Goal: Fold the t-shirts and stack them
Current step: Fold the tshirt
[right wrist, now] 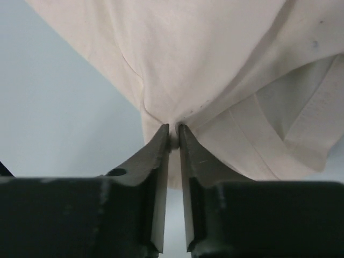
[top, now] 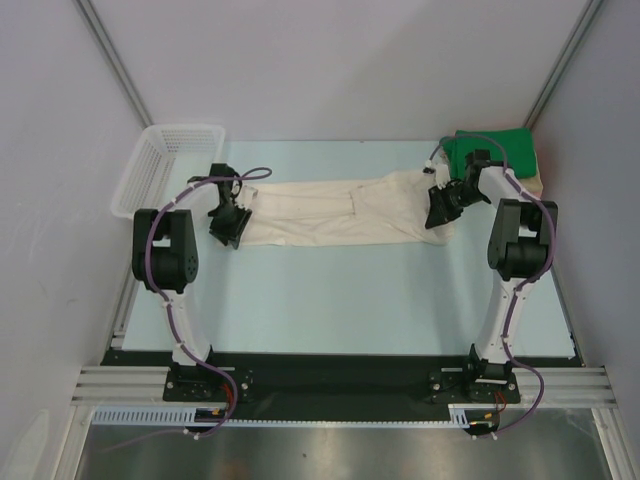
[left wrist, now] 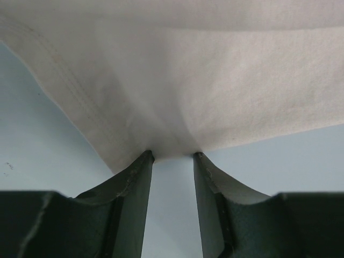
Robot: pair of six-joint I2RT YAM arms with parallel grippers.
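Observation:
A cream-white t-shirt [top: 340,212] lies stretched out left to right across the middle of the table. My left gripper [top: 228,222] is at its left end. In the left wrist view its jaws [left wrist: 173,156] stand apart, with their tips touching the edge of the cloth [left wrist: 215,80] and bare table showing between them. My right gripper [top: 440,210] is at the shirt's right end. In the right wrist view it [right wrist: 173,129] is shut on a pinch of the cream cloth [right wrist: 204,59]. A folded bright green t-shirt [top: 492,150] lies at the back right on a peach-tan one [top: 540,183].
A white plastic lattice basket [top: 165,165] stands at the back left corner. The pale blue table [top: 350,300] has side walls close on both sides. A black strip runs along the near edge by the arm bases.

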